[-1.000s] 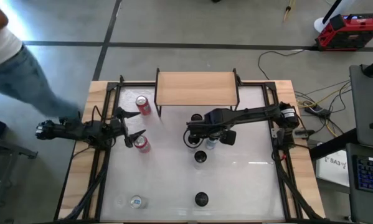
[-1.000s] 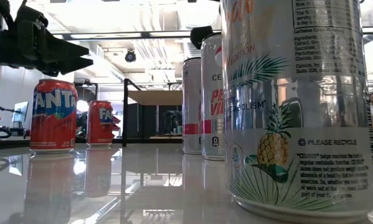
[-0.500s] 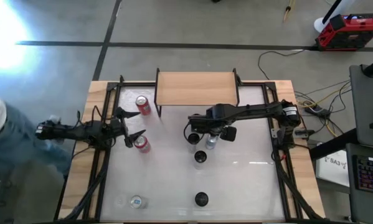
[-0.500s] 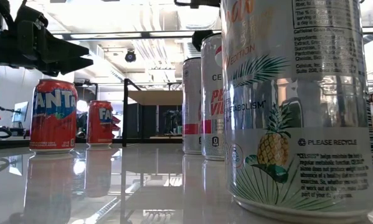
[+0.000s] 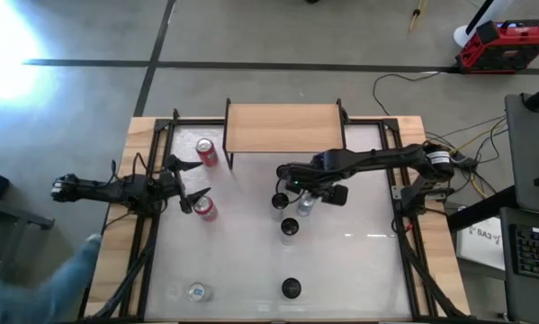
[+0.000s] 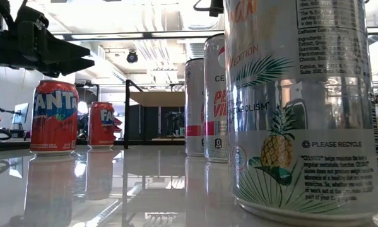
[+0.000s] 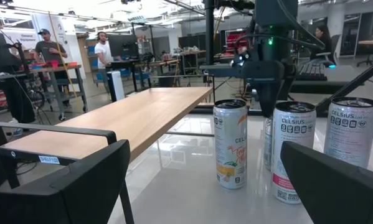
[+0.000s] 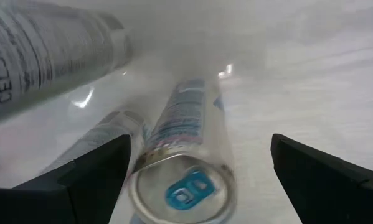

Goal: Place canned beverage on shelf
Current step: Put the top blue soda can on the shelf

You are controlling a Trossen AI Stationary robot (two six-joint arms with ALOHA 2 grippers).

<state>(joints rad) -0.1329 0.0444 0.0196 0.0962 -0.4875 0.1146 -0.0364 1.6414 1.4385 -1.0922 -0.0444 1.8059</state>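
Observation:
The shelf (image 5: 284, 128), a tan wooden top on black legs, stands at the table's far edge. Four tall slim cans stand near the middle: one with a blue tab (image 5: 303, 205) (image 8: 185, 186), one to its left (image 5: 279, 200), one nearer, and one farther back near the shelf. My right gripper (image 5: 298, 193) (image 8: 202, 168) hangs open above the blue-tabbed can, pointing steeply down, one finger on each side and clear of it. My left gripper (image 5: 186, 184) (image 7: 205, 168) waits open and level at the left, between two red Fanta cans (image 5: 206, 151) (image 5: 204, 209).
Two more cans stand near the front edge (image 5: 290, 288) (image 5: 195, 291); the first fills the low view's right side (image 6: 302, 107). A black frame rail (image 5: 404, 225) runs along the table's sides. A person's leg (image 5: 62, 279) shows beyond the front left corner.
My right gripper has drawn back a little toward the table's right edge, sunk slightly and tipped, staying open over the cans. The person at the left has moved from the far left to the near left corner.

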